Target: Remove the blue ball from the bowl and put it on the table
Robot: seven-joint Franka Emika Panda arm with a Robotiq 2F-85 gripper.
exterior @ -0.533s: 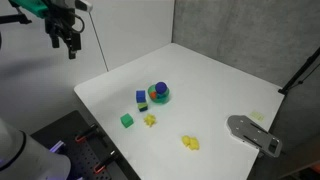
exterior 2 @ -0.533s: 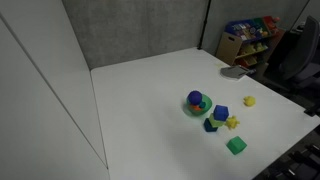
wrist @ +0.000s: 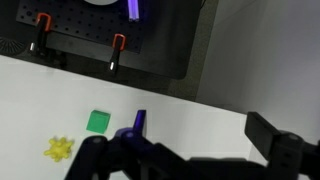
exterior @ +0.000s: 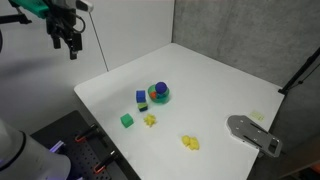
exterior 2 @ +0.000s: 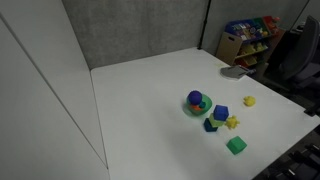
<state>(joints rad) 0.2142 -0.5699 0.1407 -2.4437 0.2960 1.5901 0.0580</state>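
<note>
The small round blue-purple ball (exterior: 158, 89) sits in the shallow green bowl (exterior: 160, 99) mid-way across the white square surface (exterior: 215, 80), untouched, since the black two-fingered hand (exterior: 69, 50) hangs high beyond the edge, fingers spread and empty.

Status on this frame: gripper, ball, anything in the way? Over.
Gripper open, empty, raised well away from the bowl. Blue ball in bowl, not on table yet. Small blocks close beside bowl; nothing over the ball.
</note>
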